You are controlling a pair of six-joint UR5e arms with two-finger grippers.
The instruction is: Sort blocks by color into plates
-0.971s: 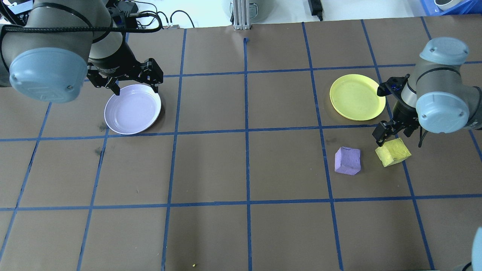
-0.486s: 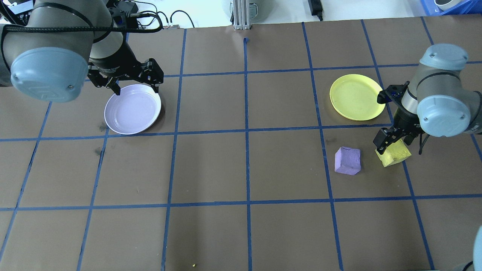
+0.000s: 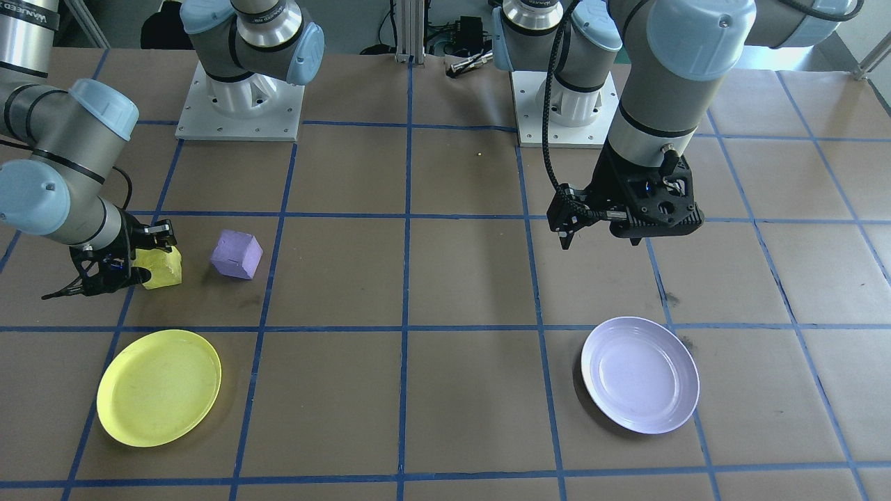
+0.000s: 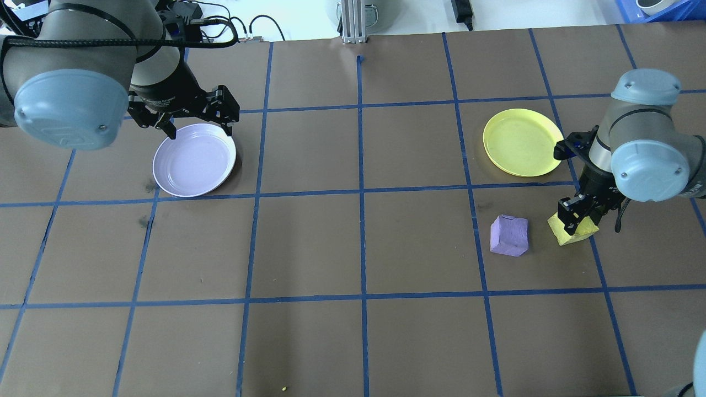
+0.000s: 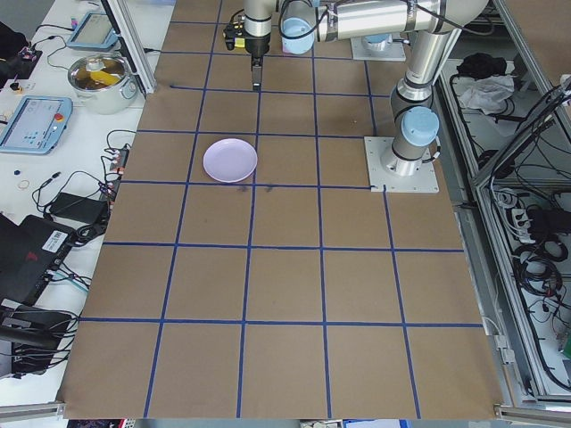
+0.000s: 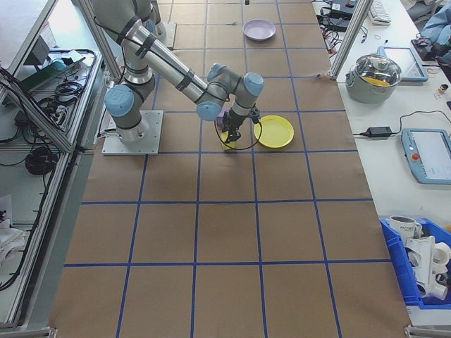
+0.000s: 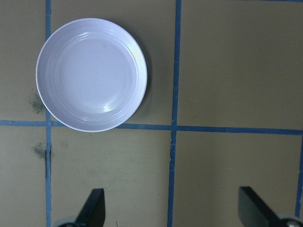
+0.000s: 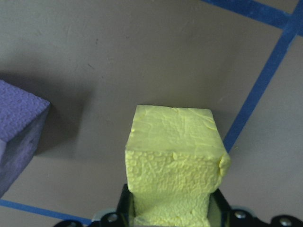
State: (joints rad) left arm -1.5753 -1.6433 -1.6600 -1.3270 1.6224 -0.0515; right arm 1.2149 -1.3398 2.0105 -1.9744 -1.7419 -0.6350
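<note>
While the left gripper (image 4: pixel 190 118) hangs high over bare table beside the lavender plate (image 4: pixel 194 160) with its fingers (image 7: pixel 93 208) spread wide and holding nothing, the right gripper (image 4: pixel 573 218) is down on the yellow block (image 4: pixel 568 234), its fingers pinching the block from either side, as the right wrist view shows. Whether the block is lifted or still touching the surface is hard to judge from these angles.

Just beside it, toward the table's middle, sits the purple block (image 4: pixel 509 235) on the brown paper, apart from the yellow one. Farther from the robot than both blocks lies the yellow plate (image 4: pixel 523 142), with nothing in it; the lavender plate, well apart on the robot's left side, also holds nothing.

Brown paper covers the table (image 4: pixel 358 248), crossed by blue tape lines (image 4: pixel 361 190) that form a grid of squares, with a few dark smudges near the lavender plate. Two white base plates (image 3: pixel 240 108) bolt the arms to the table. Beyond the table's ends stand benches with a steel pot (image 6: pixel 378 74), tablet-like pendants (image 6: pixel 426 155), cables and a blue bin (image 6: pixel 423 271).
</note>
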